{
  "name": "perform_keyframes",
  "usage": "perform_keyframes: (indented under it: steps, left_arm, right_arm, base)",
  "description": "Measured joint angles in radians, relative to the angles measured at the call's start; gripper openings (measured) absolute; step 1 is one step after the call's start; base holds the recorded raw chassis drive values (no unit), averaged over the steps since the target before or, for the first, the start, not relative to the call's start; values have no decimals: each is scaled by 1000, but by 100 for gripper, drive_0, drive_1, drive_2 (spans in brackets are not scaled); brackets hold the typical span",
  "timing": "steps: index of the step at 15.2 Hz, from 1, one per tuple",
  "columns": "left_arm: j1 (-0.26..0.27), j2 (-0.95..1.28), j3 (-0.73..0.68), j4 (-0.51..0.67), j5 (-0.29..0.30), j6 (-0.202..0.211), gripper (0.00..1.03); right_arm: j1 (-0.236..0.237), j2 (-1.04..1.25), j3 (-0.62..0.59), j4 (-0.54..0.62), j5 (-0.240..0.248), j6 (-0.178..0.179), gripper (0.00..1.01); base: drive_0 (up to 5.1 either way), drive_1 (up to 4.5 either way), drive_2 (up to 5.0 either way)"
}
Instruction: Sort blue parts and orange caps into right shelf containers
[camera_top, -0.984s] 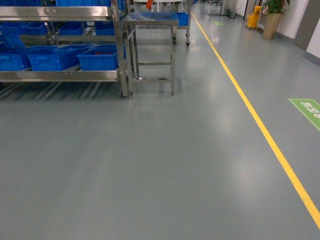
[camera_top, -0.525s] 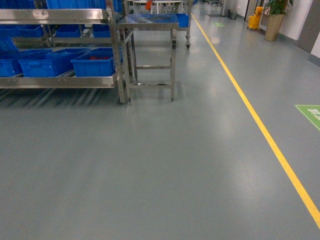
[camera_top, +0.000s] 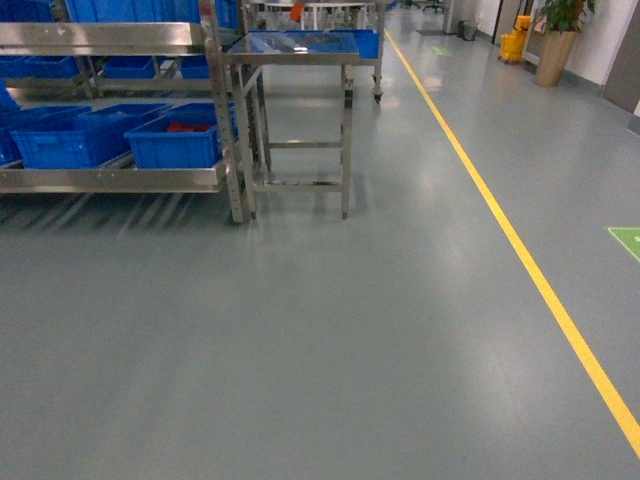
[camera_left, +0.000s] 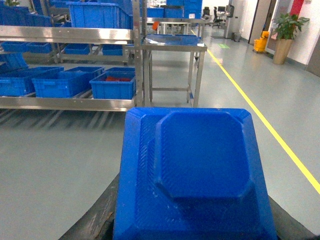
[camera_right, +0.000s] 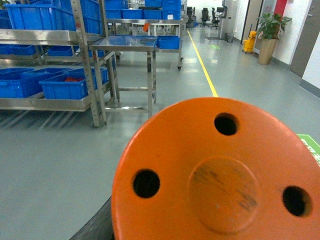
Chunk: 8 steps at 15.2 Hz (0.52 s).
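Compared with a second ago, the stainless steel shelf rack (camera_top: 120, 40) sits further to the left and lower in the head view, and the small steel table with thin legs (camera_top: 295, 48) has also slid left; the green floor marking (camera_top: 628, 240) at the right edge is now lower and almost out of the picture. The view has shifted along the aisle towards the rack.

The bright-blue plastic crates with thick rims (camera_top: 175, 140) stand side by side on the low shelf of the rack, and more of them are on the shelf above. The crate nearest the table has some red things inside. The table stands just beside the rack's right post.

The grey floor (camera_top: 320, 340) is wide and bare in front of the rack and the table. A yellow line (camera_top: 520, 250) runs along it on the right, well apart from the table legs. Far down the aisle a potted plant (camera_top: 560, 30) and a yellow bucket (camera_top: 517, 38) stand near the wall.

In the left wrist view a blue square plastic part with cut corners (camera_left: 197, 165) fills the lower frame, close to the camera. In the right wrist view a round orange cap with three holes (camera_right: 220, 175) does the same. The fingers of both grippers are only partly hidden behind these pieces, and the jaws are partly open, each holding its piece.
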Motion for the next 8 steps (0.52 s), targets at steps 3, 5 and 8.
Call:
perform_keyframes:
  steps: [3, 5, 8]
  left_arm:
    - [0, 0, 0, -4, 0, 0, 43]
    - [0, 0, 0, -4, 0, 0, 43]
    - [0, 0, 0, -6, -2, 0, 43]
  right_arm:
    - [0, 0, 0, -4, 0, 0, 44]
    - [0, 0, 0, -5, 0, 0, 44]
    - [0, 0, 0, -8, 0, 0, 44]
  base:
    - [8, 425, -408]
    - [8, 425, -408]
    - [8, 425, -408]
